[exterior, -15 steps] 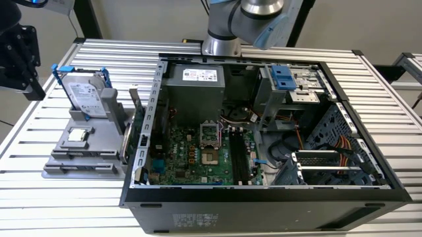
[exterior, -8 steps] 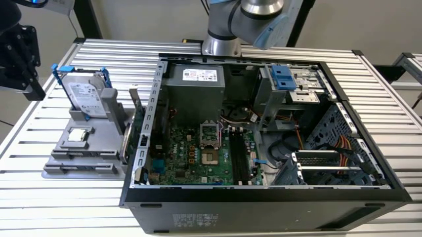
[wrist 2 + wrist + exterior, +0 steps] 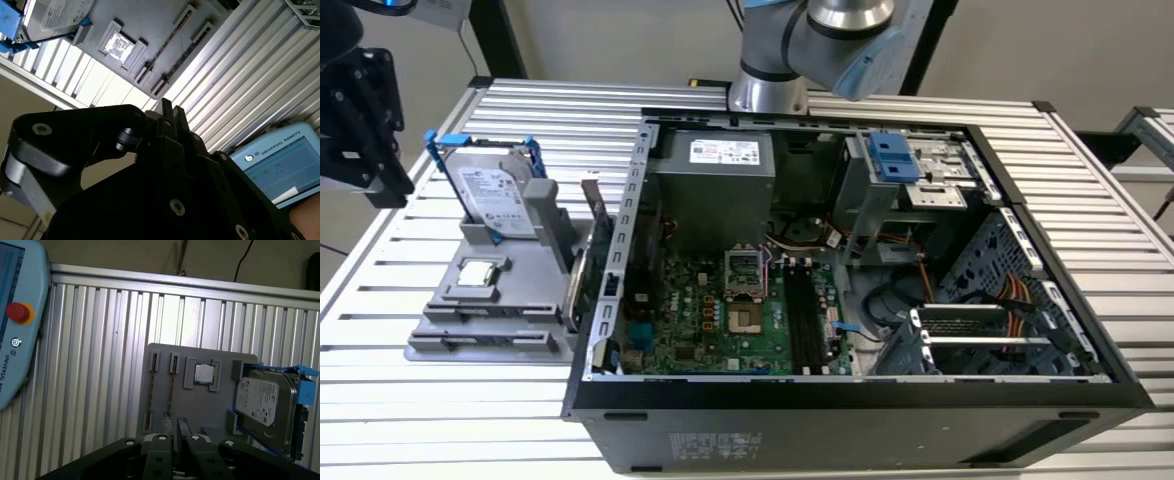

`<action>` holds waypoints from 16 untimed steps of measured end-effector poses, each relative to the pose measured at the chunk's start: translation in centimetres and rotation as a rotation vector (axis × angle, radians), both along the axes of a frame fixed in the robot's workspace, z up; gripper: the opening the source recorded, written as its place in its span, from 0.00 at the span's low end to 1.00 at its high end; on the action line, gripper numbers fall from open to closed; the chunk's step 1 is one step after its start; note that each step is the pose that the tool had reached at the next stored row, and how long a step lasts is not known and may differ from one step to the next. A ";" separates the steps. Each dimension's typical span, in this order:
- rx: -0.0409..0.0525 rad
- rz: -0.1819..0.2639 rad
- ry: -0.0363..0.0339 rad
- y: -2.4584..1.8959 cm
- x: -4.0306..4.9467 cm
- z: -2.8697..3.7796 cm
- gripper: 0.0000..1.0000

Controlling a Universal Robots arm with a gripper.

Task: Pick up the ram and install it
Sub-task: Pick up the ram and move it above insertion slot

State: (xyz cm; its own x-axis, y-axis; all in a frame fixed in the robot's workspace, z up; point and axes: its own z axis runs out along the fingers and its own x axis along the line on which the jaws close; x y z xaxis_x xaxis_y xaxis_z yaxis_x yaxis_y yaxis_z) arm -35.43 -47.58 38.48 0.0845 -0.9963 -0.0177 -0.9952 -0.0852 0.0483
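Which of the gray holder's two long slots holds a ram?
Both: a thin dark ram runs along each.

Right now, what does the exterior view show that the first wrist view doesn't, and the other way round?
The exterior view adds the open computer case with its green board, and the arm's base behind it. The first wrist view adds a blue control tablet with a red button. Both share the slatted table and the grey holder carrying the hard drive, the square chip and the rams in their slots.
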 end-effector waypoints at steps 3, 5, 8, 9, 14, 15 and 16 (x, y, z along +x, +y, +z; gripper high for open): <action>0.0000 0.000 0.0000 0.00 0.00 0.00 1.00; 0.0000 0.000 0.0000 0.00 0.00 0.00 1.00; 0.0000 0.000 0.0000 0.00 0.00 0.00 1.00; 0.0001 0.000 -0.0001 0.04 -0.01 -0.01 1.00; 0.0000 0.000 0.0000 0.06 0.00 0.00 1.00; 0.0000 -0.002 -0.0001 0.06 0.00 -0.01 1.00; -0.0001 -0.006 -0.0013 0.05 0.00 -0.01 1.00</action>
